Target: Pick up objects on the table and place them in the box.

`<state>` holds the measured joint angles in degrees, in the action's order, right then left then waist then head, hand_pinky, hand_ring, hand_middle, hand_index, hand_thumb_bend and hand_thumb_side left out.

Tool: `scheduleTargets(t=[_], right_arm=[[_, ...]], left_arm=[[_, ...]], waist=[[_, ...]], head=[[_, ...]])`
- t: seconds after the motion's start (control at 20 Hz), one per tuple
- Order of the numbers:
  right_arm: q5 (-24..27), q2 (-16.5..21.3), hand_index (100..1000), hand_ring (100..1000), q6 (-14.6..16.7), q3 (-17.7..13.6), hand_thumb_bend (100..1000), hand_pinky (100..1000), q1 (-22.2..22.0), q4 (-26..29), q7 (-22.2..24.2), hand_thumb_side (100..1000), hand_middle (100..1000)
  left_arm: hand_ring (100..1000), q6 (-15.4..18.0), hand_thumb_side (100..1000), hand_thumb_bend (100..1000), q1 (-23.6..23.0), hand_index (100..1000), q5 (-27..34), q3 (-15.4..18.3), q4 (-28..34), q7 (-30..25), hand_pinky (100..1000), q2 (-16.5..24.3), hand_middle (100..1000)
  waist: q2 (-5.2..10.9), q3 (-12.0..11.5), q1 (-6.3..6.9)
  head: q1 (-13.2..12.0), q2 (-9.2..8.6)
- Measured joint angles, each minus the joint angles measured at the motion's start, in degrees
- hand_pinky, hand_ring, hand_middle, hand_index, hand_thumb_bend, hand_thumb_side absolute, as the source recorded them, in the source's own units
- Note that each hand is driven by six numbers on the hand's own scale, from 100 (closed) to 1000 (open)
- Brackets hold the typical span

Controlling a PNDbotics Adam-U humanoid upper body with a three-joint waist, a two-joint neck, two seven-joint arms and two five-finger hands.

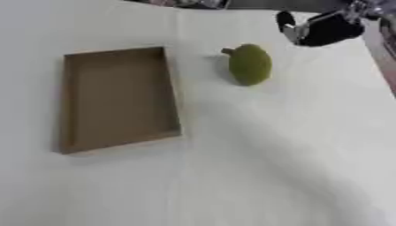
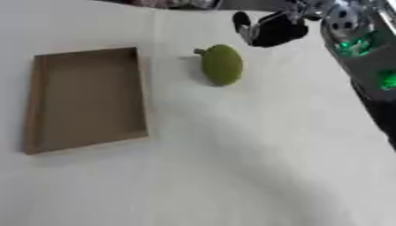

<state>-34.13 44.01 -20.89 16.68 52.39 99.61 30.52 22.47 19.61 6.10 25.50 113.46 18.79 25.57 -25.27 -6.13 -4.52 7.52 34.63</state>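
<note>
Fingers on the right hand [image 1: 321, 30]: can't tell if they're spread or curled. It shows as a dark blurred mass with one dark tip [image 1: 285, 18] sticking up at its left side and a pale patch just below that. Nothing visibly in it.

Right hand sits at the far right of the table [image 1: 255, 167], coming in from the upper right corner. It's near the green fruit [image 1: 250, 64] but apart from it, up and to the right, with bare tablecloth between them.

Right arm [image 2: 363, 48] runs down the right edge in the right eye view: silver housing, green lights glowing on it, black section below.

Green fruit: oval, olive-green, short brownish stem at its upper left. Lying on the white tablecloth, to the right of the box [image 1: 116, 99], not touching it. A strip of cloth separates the fruit from the box's right wall. Faint shadow on the fruit's left side.

Box: shallow brown cardboard tray, rectangular, open on top, long side running away from the camera, slightly askew. Sits left of centre. Only its bare brown floor shows inside.

Table is covered with a white cloth; a fold line runs down it between box and fruit.

Left hand: not in either view.
</note>
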Motion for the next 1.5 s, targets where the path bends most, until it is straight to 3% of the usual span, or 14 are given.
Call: scheduleTargets(t=[0.5,1.5], right_arm=[[1.53,-3.98,942,844,1.63,3.29,100,898,1.28,-13.38,-1.25,169,926],[2.85,-6.08,954,853,1.87,5.27,100,892,0.53,-22.75,-0.94,237,922]], left_arm=[[656,-0.13,605,100,0.11,759,0.25,-0.05,0.0,-0.23,701,0.0,579],[658,-0.19,604,100,0.17,758,0.63,-0.38,0.0,-0.77,700,0.0,580]], waist=[[0.05,-0.35,-0.03],[0.05,-0.55,-0.04]], head=[[0.16,-0.02],[0.16,-0.04]])
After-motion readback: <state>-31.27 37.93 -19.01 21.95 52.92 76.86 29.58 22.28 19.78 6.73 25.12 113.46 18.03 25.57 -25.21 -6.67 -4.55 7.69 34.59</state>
